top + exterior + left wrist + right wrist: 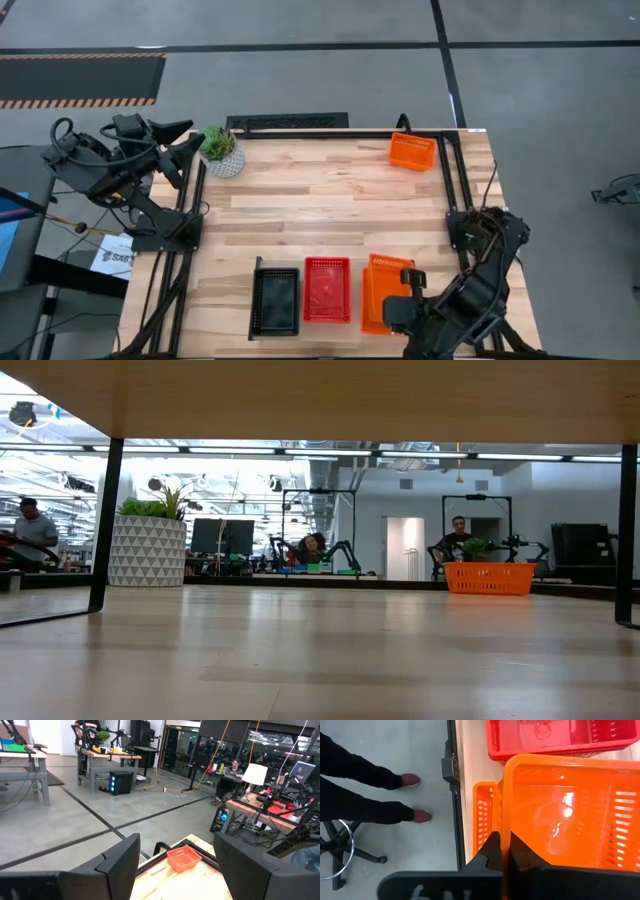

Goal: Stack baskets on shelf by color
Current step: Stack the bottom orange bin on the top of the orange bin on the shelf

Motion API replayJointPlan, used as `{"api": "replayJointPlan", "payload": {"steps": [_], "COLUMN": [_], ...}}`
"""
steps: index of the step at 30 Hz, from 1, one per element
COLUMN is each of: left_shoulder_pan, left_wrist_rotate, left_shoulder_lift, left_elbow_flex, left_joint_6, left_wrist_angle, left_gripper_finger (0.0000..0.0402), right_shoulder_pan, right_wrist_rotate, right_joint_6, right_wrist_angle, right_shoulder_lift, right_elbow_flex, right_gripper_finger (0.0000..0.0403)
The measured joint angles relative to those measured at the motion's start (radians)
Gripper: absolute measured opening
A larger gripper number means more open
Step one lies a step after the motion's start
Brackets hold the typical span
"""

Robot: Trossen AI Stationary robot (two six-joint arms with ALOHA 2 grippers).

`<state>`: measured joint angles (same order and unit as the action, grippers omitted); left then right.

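My right gripper (504,845) is at the table's near right and is shut on an orange basket (560,815), which sits over a second orange basket (484,812) on the shelf (256,300). Left of the orange pair (385,290) on the shelf stand a red basket (327,290) and a black basket (275,300). A third orange basket (412,151) rests on its base at the table's far right. My left gripper (185,140) waits open, raised beyond the table's far left corner. My right gripper pinches the upper orange basket's near side wall at its rim (506,827), one finger inside the basket and one outside. The fingers come from the table's right side. The basket is above the lower orange basket; whether it rests in it I cannot tell.
A potted green plant (222,152) stands at the far left of the table. A black tube frame (452,170) runs along the far and right sides. A person's legs (365,785) and a stool (340,850) are just off the near edge. The middle of the table (320,205) is bare wood.
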<state>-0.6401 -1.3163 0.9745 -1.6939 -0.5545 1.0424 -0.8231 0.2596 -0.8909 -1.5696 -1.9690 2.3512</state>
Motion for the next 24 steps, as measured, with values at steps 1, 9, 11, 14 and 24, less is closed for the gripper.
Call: {"api": "replayJointPlan", "payload": {"steps": [1,9,11,14,24], "left_shoulder_pan": [0.0,0.0,0.0,0.0,0.0], "left_wrist_rotate": [0.0,0.0,0.0,-0.001,-0.009], "left_shoulder_lift": [0.0,0.0,0.0,0.0,0.0], "left_elbow_flex": [0.0,0.0,0.0,0.0,0.0], "left_joint_6": [0.0,0.0,0.0,0.0,-0.005], "left_wrist_angle": [0.0,0.0,0.0,0.0,0.0], "left_gripper_finger": [0.0242,0.0242,0.0242,0.0242,0.0242], "right_shoulder_pan": [0.002,0.008,0.005,0.012,0.028], "right_wrist_rotate": [0.0,-0.004,-0.026,-0.062,-0.053], "right_joint_6": [-0.001,-0.032,-0.023,-0.009,-0.017], "right_wrist_angle": [0.0,0.0,-0.001,-0.002,-0.001], "right_shoulder_lift": [0.0,-0.015,-0.031,-0.053,-0.069], "right_elbow_flex": [0.0,0.001,-0.001,-0.002,0.0], "right_gripper_finger": [0.0002,0.0002,0.0002,0.0002,0.0005]}}
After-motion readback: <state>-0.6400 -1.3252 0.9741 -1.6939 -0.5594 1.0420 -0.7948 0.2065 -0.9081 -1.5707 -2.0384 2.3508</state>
